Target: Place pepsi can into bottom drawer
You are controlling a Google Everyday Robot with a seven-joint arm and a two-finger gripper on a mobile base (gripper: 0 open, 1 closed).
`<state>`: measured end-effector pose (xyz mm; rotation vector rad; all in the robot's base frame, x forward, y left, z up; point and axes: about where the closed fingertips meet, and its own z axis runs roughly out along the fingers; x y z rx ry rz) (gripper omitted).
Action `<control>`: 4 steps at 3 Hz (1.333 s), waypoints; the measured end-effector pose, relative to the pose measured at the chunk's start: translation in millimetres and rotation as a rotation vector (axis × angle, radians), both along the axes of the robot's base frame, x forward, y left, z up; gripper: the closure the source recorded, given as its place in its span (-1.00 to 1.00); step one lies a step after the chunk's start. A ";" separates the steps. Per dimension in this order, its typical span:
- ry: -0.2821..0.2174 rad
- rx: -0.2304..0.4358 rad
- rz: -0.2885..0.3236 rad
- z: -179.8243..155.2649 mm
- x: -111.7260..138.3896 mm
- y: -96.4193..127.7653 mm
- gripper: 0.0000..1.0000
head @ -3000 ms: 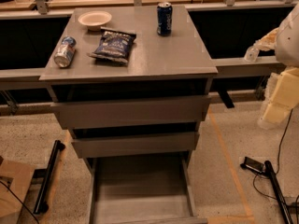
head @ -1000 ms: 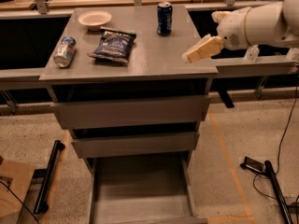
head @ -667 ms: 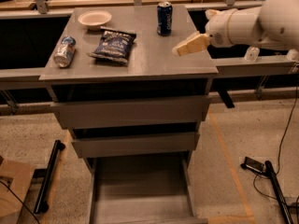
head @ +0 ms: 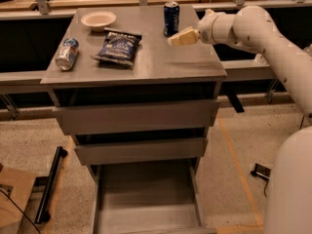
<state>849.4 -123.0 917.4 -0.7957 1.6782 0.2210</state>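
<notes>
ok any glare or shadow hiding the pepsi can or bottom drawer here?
Camera view: mild sheen on the cabinet top under the gripper, which hangs low-right of the pepsi can; can lit well enough to read; bottom drawer dim, floor visible; gaps above the upper two drawers in deep shadow.

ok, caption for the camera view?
Gripper hovers beside upright pepsi can on cabinet top; bottom drawer open below.

- two cans: one pepsi can (head: 171, 17), one silver-blue can (head: 67, 54)
- one chip bag (head: 117, 47)
- one bowl (head: 98, 19)
- three drawers: top drawer (head: 134, 117), middle drawer (head: 141, 151), bottom drawer (head: 146, 199)
- one end effector (head: 176, 39), over the worktop (head: 161, 62) beside the pepsi can
</notes>
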 end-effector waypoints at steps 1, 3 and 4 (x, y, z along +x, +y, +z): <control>-0.002 0.053 -0.076 -17.5 48.5 2.3 -1.00; -0.008 0.163 -0.113 -32.2 117.4 42.9 -0.95; -0.027 0.186 -0.097 -25.6 130.9 61.8 -0.52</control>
